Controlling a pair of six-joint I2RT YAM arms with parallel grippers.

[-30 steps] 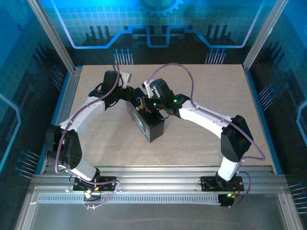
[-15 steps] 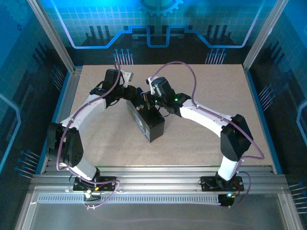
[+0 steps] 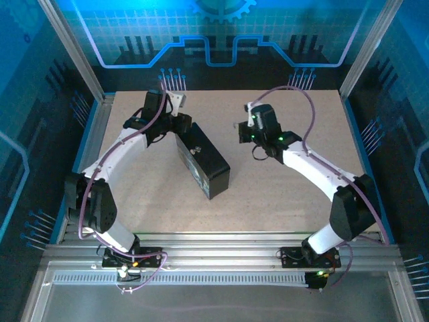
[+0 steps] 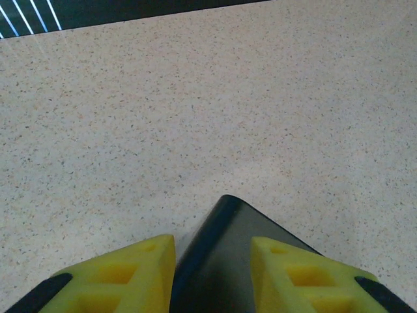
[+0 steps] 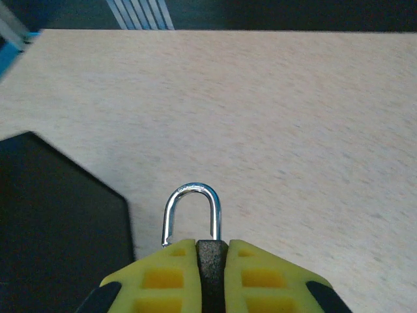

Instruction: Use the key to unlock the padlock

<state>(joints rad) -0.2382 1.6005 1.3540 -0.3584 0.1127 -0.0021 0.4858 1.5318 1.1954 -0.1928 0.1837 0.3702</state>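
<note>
My right gripper is shut on the padlock. Its dark body is pinched between the yellow pads, and its silvery shackle sticks out forward with one leg free of the body. In the top view the right gripper hovers over bare table, right of the dark box. My left gripper sits at the box's far end. In the left wrist view its jaws stand apart on either side of the box corner, open. The key is hidden.
The box lies diagonally in the middle of the speckled table. Metal frame posts and blue panels wall the table on the left, right and back. Bare surface stretches ahead of both grippers.
The right arm has swung away from the box to the right, carrying the padlock. The left gripper's jaws have spread apart at the box's far end.
</note>
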